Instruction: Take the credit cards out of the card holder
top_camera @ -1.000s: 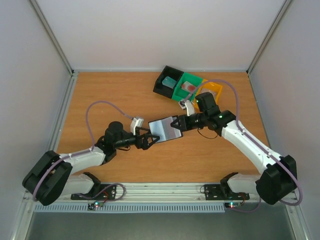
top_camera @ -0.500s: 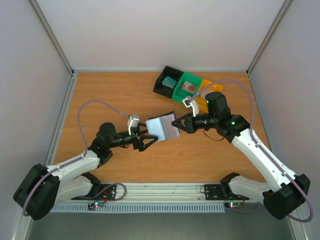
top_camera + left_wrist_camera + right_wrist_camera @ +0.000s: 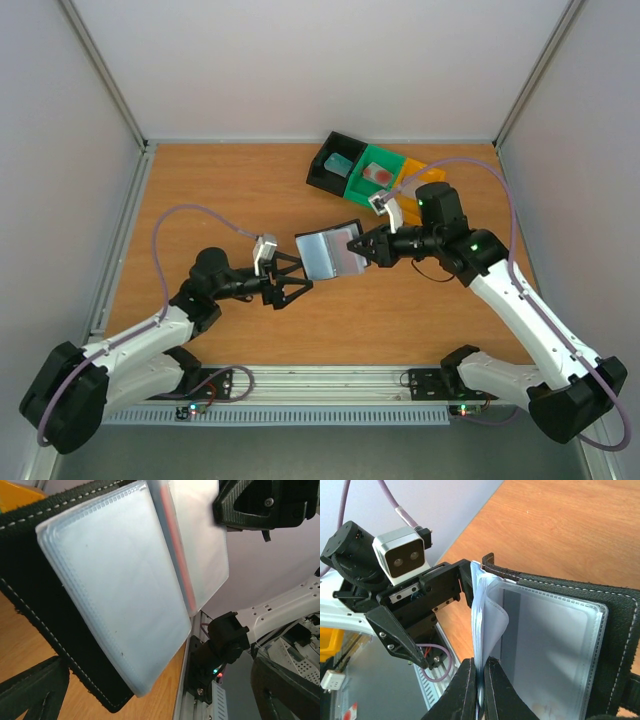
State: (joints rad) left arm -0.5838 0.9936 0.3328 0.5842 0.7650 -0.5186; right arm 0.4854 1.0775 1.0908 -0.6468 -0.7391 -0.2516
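The left arm (image 3: 150,335) lies low, stretched from its base toward the middle, with the forearm nearly level and the wrist pointing right. The left tool (image 3: 302,276) has its two fingers spread wide and grips nothing. The right arm (image 3: 520,310) rises at the elbow and reaches leftward, its wrist facing the other arm's. The right tool (image 3: 352,246) is pinched tight on a clear leaf of the card holder (image 3: 328,256), with its tips nearly meeting.

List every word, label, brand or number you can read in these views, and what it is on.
No text can be read anywhere.
card holder: the clear sleeves look blank, no print shows.
teal card and red card: too small in the top view to read.
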